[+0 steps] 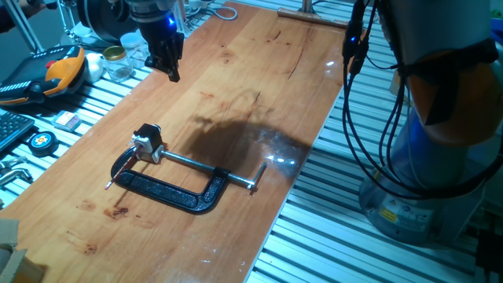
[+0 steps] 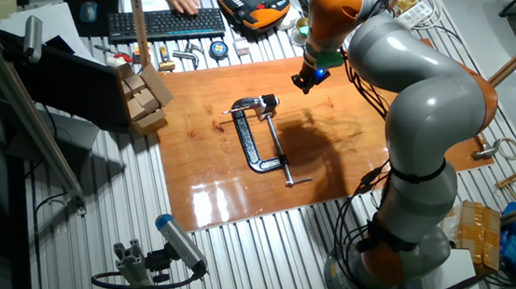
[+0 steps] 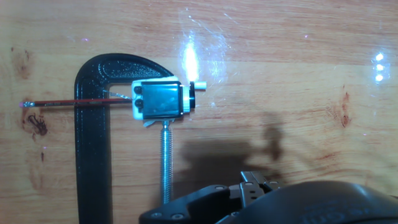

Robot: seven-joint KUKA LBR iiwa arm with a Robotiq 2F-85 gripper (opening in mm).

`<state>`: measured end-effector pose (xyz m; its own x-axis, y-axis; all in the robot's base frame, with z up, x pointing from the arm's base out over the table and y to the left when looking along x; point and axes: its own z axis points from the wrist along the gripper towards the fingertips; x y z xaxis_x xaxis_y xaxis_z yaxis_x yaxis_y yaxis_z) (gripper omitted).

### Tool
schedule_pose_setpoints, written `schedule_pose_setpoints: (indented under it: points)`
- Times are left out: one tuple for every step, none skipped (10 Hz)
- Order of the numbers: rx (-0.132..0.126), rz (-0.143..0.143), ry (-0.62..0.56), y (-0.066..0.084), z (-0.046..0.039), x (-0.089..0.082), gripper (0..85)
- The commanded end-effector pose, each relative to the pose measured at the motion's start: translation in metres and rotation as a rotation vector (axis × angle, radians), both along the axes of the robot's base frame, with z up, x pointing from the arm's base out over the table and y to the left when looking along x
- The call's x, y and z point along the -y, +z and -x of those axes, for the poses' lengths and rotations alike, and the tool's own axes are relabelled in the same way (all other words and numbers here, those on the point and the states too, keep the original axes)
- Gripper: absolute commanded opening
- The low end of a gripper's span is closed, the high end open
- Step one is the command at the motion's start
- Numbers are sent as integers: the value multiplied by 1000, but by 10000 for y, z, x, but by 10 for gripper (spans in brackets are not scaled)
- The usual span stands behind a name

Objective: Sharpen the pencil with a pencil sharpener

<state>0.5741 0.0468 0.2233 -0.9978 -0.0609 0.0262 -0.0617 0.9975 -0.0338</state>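
The pencil [image 3: 74,102] is held up off the wooden table [image 3: 280,50], crossing over the back of the black clamp [image 3: 92,155]. In the hand view its free end points to 9 o'clock and its other end goes into the pencil sharpener [image 3: 159,100], which sits just at 3 o'clock from it. The sharpener is held between the clamp's fixed end and the silver screw rod [image 3: 165,158], which comes up to it from 6 o'clock. So the pencil already sits in the sharpener; how deep it goes I cannot tell.

The gripper [image 1: 167,60] hangs in the air above the table, well apart from the clamp, at about 12 o'clock from it in this fixed view. It holds nothing. Its fingers are shut together.

I judge that the step in hand is the approach. The next move calls for coming down over the free part of the pencil, near its 9 o'clock end, closing on this thin stick, and then turning it about its own axis while pushing toward the sharpener.
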Motion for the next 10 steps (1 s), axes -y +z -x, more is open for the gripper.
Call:
schedule_pose_setpoints:
  points:
    - [0, 0, 0, -1, -1, -1, 0]
    - [0, 1, 2, -2, -1, 0, 0]
    - [0, 1, 2, -4, 1, 1, 0]
    - [3, 1, 2, -6, 1, -1, 0]
    - [3, 3, 2, -7, 1, -2, 0]
    - [3, 1, 3, -8, 1, -3, 0]
    - [5, 1, 3, -6, 1, -6, 0]
    - [4, 1, 6, -6, 1, -5, 0]
    - [4, 1, 8, -8, 1, -5, 0]
    - [4, 1, 9, -12, -2, -5, 0]
